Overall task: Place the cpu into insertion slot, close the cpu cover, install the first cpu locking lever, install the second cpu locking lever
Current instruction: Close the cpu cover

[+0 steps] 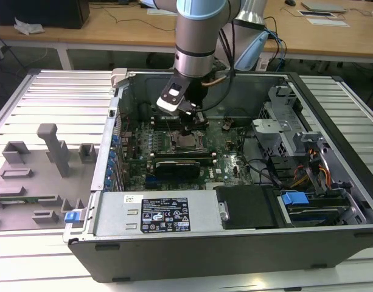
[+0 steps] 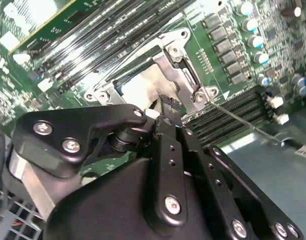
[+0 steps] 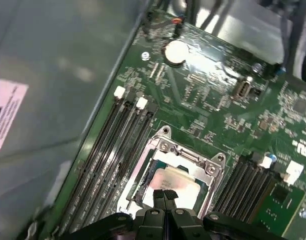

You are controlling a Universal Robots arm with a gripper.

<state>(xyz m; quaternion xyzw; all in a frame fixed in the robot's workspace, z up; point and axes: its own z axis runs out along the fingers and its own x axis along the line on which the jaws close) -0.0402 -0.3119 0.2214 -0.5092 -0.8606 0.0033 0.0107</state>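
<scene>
The cpu (image 3: 173,181) lies in the insertion slot (image 1: 186,143) on the green board, its dull silver top showing through the window of the cpu cover (image 3: 192,159). The cover lies down flat around the chip. My gripper (image 3: 165,196) is shut, its two black fingertips pressed together with nothing between them. It stands just over the edge of the chip and cover, and I cannot tell whether it touches them. In the second wrist view the gripper (image 2: 165,107) is at the socket's edge, and a thin metal lever rod (image 2: 237,120) runs away from the socket. In the exterior view the gripper (image 1: 187,129) hangs straight above the socket.
Long black memory slots (image 3: 118,150) flank the socket on both sides. A long black card (image 1: 177,164) lies just in front of it. The case's grey wall (image 3: 53,75), the silver box (image 1: 156,213) and the drive cage (image 1: 277,121) hem in the board. A grey fixture plate (image 1: 34,176) lies at the exterior view's left.
</scene>
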